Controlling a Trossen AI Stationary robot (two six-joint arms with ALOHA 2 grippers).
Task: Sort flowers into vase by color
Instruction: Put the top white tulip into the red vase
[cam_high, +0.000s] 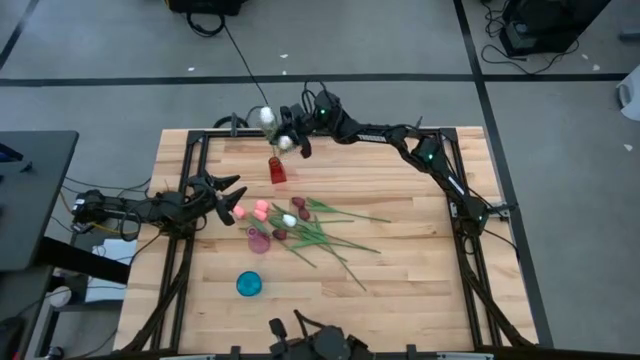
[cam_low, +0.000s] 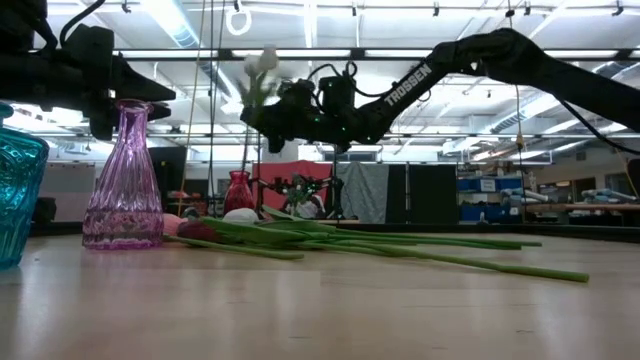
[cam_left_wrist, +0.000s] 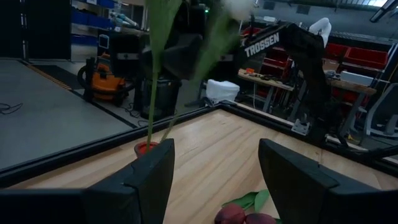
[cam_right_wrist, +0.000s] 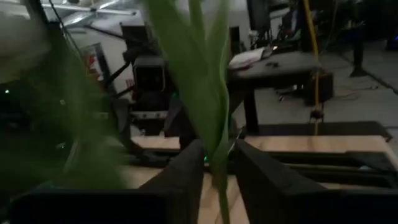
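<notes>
Flowers (cam_high: 305, 228) lie mid-frame on the tabletop (cam_high: 420, 260); one vase (cam_high: 277, 168) above them, another (cam_high: 249, 284) lower left.

The right gripper (cam_high: 292, 135) hangs near the table's (cam_high: 420, 290) far edge, with two white tulips (cam_high: 268, 118) at its jaws and a small red vase (cam_high: 277, 169) just below them. The left gripper (cam_high: 232, 197) waits with jaws spread, pink tulip heads (cam_high: 252, 209) just beyond its fingertips. Past those lies a loose pile of flowers (cam_high: 315, 235), a clear pink vase (cam_high: 260, 241) beside it. A blue vase (cam_high: 248, 284) stands apart.
</notes>
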